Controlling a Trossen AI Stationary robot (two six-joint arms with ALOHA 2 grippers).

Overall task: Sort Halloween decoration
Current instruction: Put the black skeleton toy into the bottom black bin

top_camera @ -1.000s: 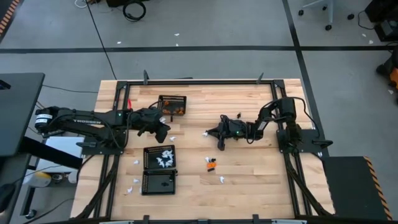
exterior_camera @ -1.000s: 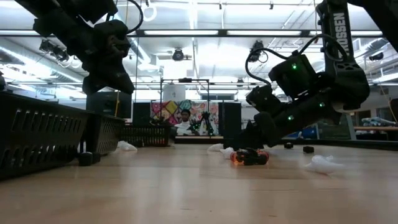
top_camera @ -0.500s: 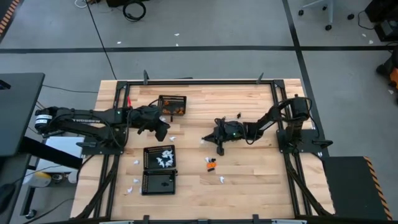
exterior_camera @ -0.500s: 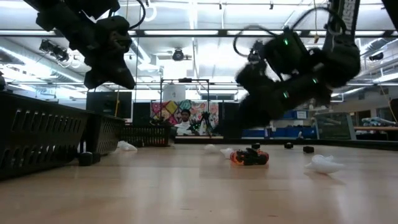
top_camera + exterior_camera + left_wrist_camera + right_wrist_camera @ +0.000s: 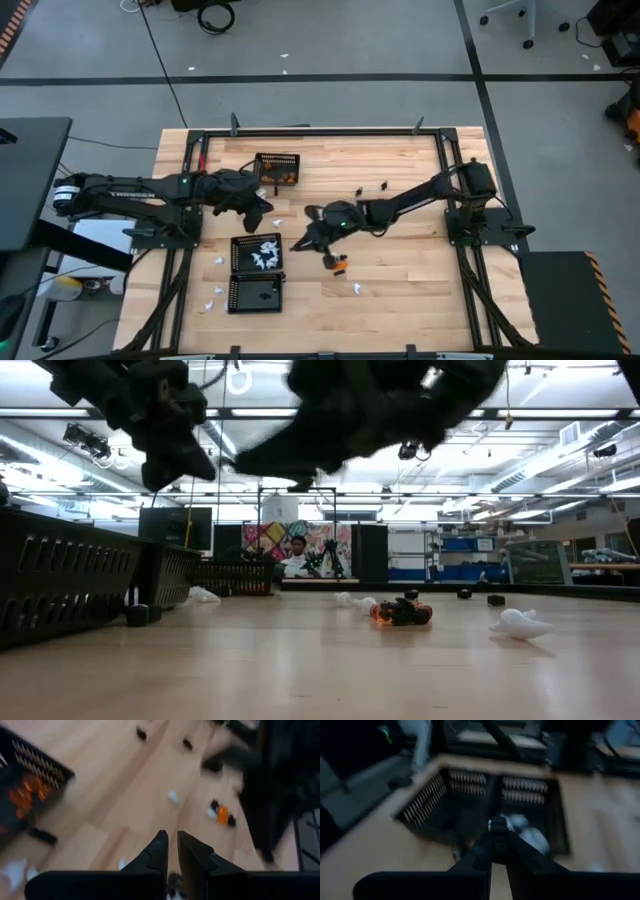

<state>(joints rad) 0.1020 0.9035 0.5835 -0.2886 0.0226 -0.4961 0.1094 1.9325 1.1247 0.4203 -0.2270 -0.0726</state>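
Note:
The Halloween decoration is scattered as small pieces. An orange-and-black cluster (image 5: 340, 263) and a white piece (image 5: 356, 288) lie on the wood, and black ones (image 5: 358, 188) lie farther back. My right gripper (image 5: 298, 243) hovers shut on a tiny black piece (image 5: 495, 823), just right of the basket holding white pieces (image 5: 234, 255). My left gripper (image 5: 262, 208) hangs in the air near the basket with orange pieces (image 5: 258, 170). Its fingers (image 5: 161, 851) are shut to a slit, with nothing showing between the tips. My right gripper pinches the black piece (image 5: 495, 823) between its two fingertips, only at their free ends. The fingers slant down from the table's right side. The piece is lifted clear of the wood; the blur hides which part of it is gripped.
A third mesh basket (image 5: 232, 295) with black pieces stands at the near left. Loose white pieces lie beside the baskets (image 5: 219, 261) and between the arms (image 5: 277, 220). A dark frame (image 5: 440, 140) rims the table. A person (image 5: 296, 555) sits far behind.
My right gripper has risen off the wood and swung quickly toward the table's left and near side, to the basket of white pieces. It has taken along a black piece. My left gripper has risen slightly.

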